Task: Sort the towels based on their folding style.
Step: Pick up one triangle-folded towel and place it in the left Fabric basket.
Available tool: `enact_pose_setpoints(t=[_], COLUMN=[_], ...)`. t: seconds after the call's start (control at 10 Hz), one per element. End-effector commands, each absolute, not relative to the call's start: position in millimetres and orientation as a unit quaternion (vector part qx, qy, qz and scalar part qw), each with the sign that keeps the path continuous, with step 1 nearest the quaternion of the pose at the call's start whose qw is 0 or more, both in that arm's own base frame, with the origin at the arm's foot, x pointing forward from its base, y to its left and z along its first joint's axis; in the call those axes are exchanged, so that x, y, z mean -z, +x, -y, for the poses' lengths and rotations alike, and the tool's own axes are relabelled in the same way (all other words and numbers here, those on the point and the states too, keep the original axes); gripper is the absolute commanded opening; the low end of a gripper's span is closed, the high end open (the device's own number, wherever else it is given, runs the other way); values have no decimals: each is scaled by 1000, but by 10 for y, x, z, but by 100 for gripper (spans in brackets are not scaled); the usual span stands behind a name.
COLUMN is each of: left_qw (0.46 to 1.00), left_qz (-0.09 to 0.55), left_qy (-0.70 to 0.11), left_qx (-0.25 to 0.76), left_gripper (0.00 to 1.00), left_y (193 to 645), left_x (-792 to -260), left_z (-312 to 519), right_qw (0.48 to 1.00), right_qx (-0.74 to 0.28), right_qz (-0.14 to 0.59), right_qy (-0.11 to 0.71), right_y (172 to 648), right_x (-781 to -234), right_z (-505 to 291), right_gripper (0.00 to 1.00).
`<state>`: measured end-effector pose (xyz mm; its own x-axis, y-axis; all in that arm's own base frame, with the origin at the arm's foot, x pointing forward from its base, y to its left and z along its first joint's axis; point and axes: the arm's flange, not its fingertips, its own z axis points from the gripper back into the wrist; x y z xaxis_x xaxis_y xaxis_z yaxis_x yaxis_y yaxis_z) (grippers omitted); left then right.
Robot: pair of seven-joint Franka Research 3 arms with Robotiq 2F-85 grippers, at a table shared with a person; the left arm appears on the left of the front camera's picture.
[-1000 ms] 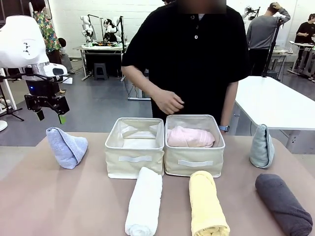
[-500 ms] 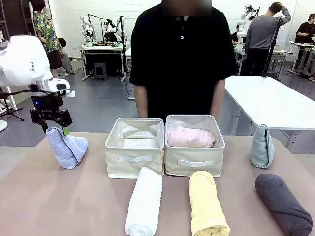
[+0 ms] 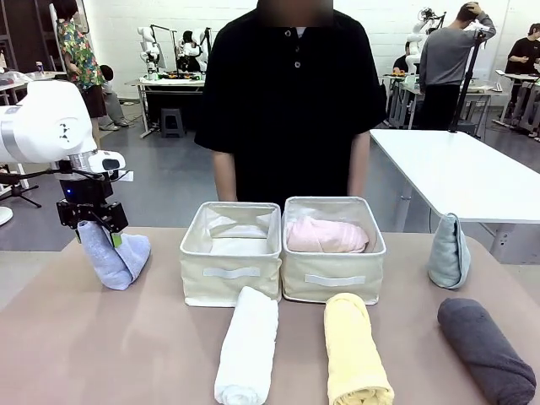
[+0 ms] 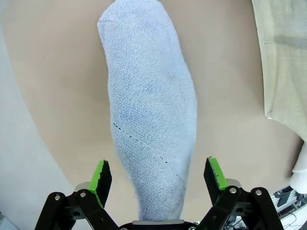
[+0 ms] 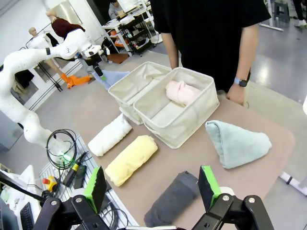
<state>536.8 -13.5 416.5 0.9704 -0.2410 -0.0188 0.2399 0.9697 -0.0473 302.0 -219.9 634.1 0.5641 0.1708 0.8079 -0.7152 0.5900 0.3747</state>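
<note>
A light blue wedge towel lies at the table's left. My left gripper is open and lowered over it, one finger on each side of its near end. A pink rolled towel lies in the right cream bin. The white roll, yellow roll and dark grey roll lie along the front. A pale teal wedge stands at the right. My right gripper hangs open high above the table.
The left cream bin holds no towel. A person in a black shirt stands at the far side behind the bins, arms down. Cables and a stop button lie off the table's edge in the right wrist view.
My left gripper has come down from above the table onto the light blue wedge, now straddling it. The person has drawn a hand back and stands straight.
</note>
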Motion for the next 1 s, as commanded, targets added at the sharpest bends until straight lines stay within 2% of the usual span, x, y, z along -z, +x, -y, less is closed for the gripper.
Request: enact_pose_setpoints(t=[0.0,0.1,0.2,0.3,0.4,0.5,0.9], left_qw=[992,991,992,992,992,992,991], left_qz=[-12,-13,-15,-15,-16,-16,-18], left_qy=[-11,-11,-11,-13,-15,-16,-19], left_qx=[125,129,128,126,126,126,128], left_gripper=[100,41,41,0,38,0,0], left_y=[5358,5349,5347,5344,5341,5339,5334], left_x=[-4191,-4190,-4192,-4200,-4206,-4214,-4241], left_z=[130,130,128,134,132,130,126], right_qw=[801,801,801,801,801,801,801], right_qx=[-277,-277,-277,-277,-277,-277,-277], right_qz=[384,384,384,384,384,384,384], right_qy=[367,367,367,367,367,367,367], right_y=[3030,3030,3030,3030,3030,3030,3030], right_x=[-6350,-6350,-6350,-6350,-6350,-6350,-6350], right_z=[2219,2219,2219,2219,2219,2219,2219], right_gripper=[100,100,100,100,100,100,100])
